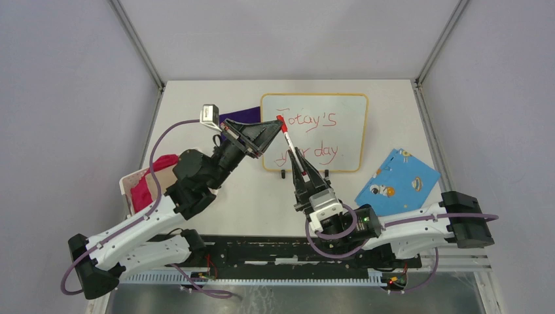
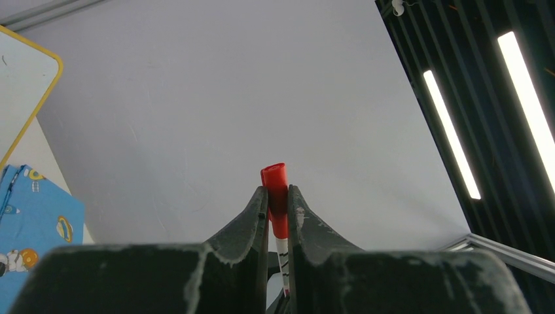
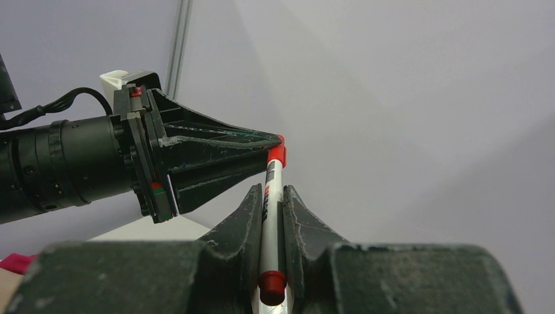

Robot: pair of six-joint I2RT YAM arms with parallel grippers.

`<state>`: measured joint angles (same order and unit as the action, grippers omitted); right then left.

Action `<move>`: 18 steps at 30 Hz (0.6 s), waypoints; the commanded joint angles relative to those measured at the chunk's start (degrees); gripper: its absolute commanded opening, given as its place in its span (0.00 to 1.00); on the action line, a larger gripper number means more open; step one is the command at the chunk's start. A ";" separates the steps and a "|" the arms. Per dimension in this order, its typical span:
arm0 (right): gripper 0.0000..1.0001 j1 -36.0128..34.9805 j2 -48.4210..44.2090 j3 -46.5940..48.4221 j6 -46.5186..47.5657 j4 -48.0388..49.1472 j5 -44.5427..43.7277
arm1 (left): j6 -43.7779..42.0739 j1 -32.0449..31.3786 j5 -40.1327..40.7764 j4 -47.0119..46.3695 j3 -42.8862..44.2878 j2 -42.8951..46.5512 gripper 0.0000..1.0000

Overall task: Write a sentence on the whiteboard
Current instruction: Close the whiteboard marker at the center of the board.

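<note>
The matte white table [image 1: 196, 104] carries everything. On its far half, a little right of centre, sits the whiteboard [image 1: 350, 140]: a glossy white rectangle with rounded corners, a thin yellow-tan frame and two small black feet at its near edge. Across it runs the sentence [image 1: 306, 120] in loose red marker strokes on two lines. The upper line reads roughly "Totay's". The lower line ends in "day", and its first word is partly covered by the pen and fingers in front of it.

Near the board's right corner lies a flat blue card [image 1: 397, 182] printed with small cartoon figures. A dark purple cloth [image 1: 240, 115] lies just left of the board, partly under the left arm. At the left edge a pale basket [image 1: 127, 186] holds crumpled red-pink fabric [image 1: 147, 186].

The left gripper [image 2: 277, 196], two black wedge-shaped fingers with scuffed, paint-flecked edges, is closed tight on the red cap [image 2: 275, 180], a smooth plastic cylinder. The right gripper [image 3: 271, 196], of the same worn black shape, is clamped around the marker [image 3: 271, 186], a slim white barrel with black print and a red plug at its rear end. The cap sits at the barrel's far end, and the two sets of fingertips are near each other, in front of the board's left part in the overhead view
</note>
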<state>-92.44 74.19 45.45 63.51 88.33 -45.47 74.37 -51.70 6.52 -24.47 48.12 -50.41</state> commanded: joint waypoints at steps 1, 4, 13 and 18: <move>0.00 1.36 -1.45 -0.60 -4.14 20.96 -0.68 | -4.50 -4.27 -4.86 -2.87 2.33 -1.02 0.02; 0.00 1.75 -2.22 -1.14 -5.21 20.40 -0.74 | -5.00 -5.12 -4.70 -3.01 2.48 -1.54 0.02; 0.00 1.96 -4.21 -3.66 -7.82 19.68 1.27 | -5.95 -5.25 -4.34 -3.00 2.72 -1.19 0.02; 0.00 2.00 -4.55 -4.05 -8.64 19.47 2.43 | -6.88 -5.25 -3.70 -3.02 2.93 -0.48 0.10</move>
<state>-91.55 70.11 41.56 57.58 88.33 -43.33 72.07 -54.50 9.17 -25.82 48.80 -51.94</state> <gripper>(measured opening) 0.177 0.183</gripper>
